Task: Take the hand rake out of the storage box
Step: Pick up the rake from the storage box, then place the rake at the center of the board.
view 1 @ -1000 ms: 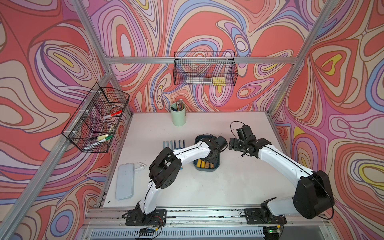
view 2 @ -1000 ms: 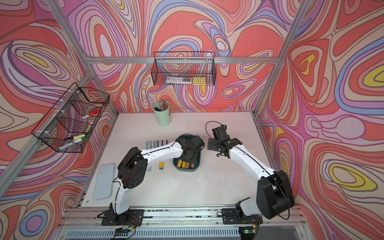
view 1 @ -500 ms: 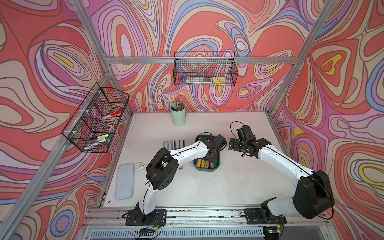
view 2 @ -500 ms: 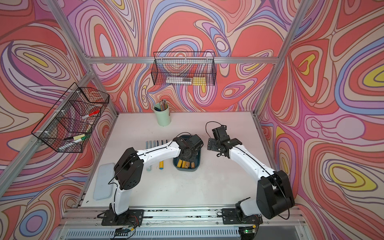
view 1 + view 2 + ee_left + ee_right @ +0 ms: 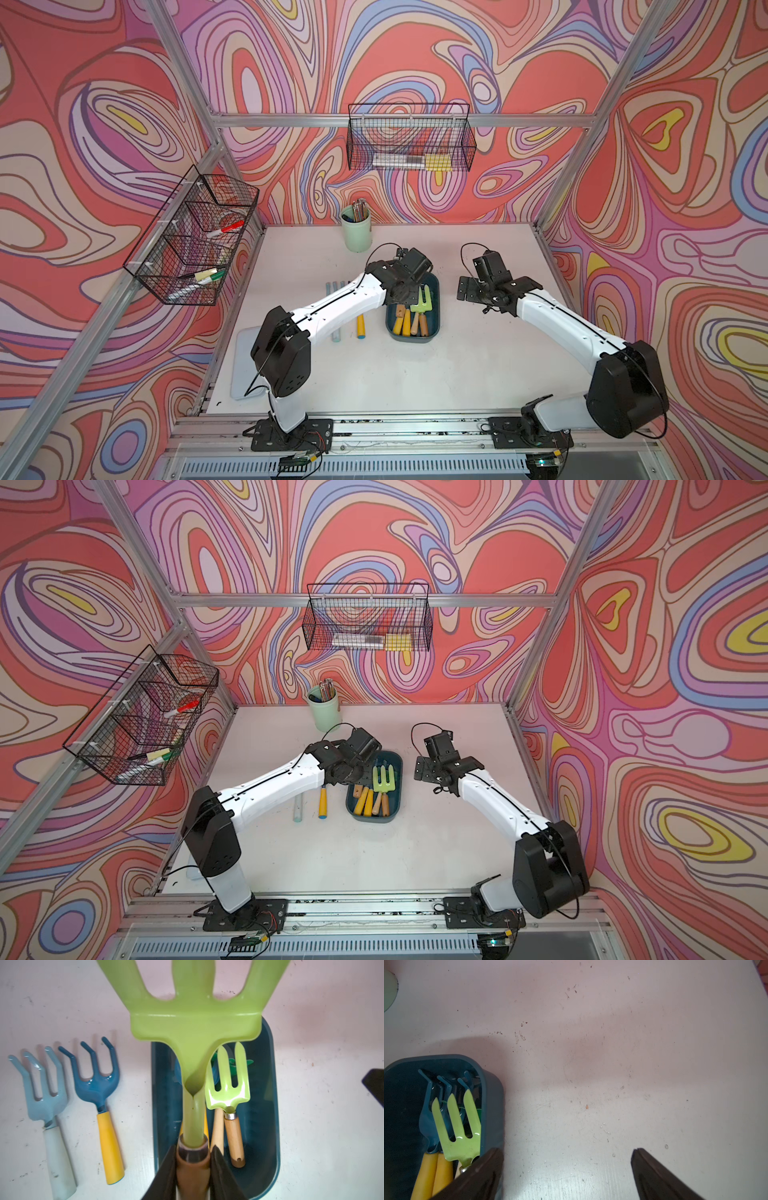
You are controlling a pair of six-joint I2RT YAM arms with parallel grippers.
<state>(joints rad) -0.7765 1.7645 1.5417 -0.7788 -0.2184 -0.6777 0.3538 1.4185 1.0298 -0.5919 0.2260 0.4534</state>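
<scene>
The left pincer [image 5: 192,1159] is clenched on the brown handle of the light green hand rake [image 5: 195,1014], which it holds over the storage box [image 5: 268,1109] at mid-desk. Inside the box lie a green fork [image 5: 227,1084] and yellow-handled tools [image 5: 433,1174]. Beside the box, on the white, scuffed desk [image 5: 478,374], lie a pale blue rake [image 5: 41,1088] and a dark blue rake [image 5: 97,1076]. The right pincer [image 5: 566,1153] hangs released next to the box. A green cup [image 5: 356,237] stands at the back, and wire baskets [image 5: 409,143] hang on swirled pink walls [image 5: 415,50].
</scene>
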